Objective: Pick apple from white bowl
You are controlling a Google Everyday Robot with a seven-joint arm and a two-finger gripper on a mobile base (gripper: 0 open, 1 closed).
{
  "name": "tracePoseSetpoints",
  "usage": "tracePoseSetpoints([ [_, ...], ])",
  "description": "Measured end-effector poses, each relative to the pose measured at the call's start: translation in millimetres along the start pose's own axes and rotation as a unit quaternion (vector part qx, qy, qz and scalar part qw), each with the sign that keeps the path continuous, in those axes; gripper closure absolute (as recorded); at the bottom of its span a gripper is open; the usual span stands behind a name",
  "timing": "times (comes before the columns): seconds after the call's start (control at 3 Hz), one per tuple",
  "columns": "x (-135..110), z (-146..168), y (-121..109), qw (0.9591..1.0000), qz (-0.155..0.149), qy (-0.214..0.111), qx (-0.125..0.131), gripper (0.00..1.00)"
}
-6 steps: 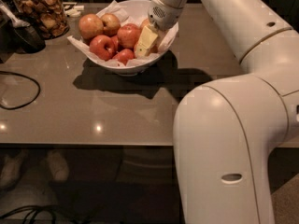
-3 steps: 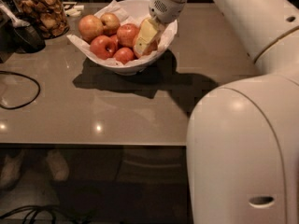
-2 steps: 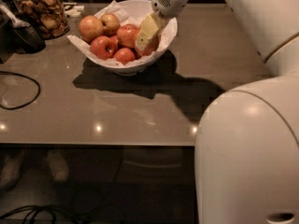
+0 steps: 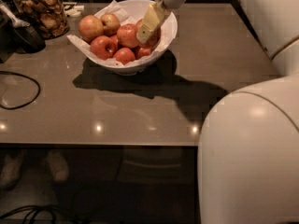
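Observation:
The white bowl stands at the back of the brown table, lined with crumpled white paper. It holds several red-yellow apples, among them one at the left, one in the middle and one at the front. My gripper, with yellowish pads on a white wrist, reaches down from the top into the right side of the bowl. It lies against the rightmost apple, which it partly hides.
A glass jar with brown dried pieces stands at the back left, with a dark object beside it. A black cable loops on the left. The table's front edge runs across. My white body fills the right front.
The gripper stays at the right side of the bowl, slightly higher in view. My white body has slid right and lower in view. The apples have not moved.

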State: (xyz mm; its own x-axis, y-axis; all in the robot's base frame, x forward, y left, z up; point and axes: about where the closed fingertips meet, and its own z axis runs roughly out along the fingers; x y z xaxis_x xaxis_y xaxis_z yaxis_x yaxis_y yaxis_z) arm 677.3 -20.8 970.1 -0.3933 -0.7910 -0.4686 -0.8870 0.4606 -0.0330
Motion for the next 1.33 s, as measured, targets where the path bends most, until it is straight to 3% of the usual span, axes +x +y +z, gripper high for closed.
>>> tracePoseSetpoints([
  [0.67, -6.3, -42.9, 32.2, 0.9977, -0.059, -0.034, -0.006, 1.00],
  [1.0, 13.6, -58.8, 60.8, 0.9963, -0.061, -0.057, -0.019, 1.00],
  [1.33, 17.6, -56.2, 63.4, 0.9965, -0.059, -0.055, -0.021, 1.00],
])
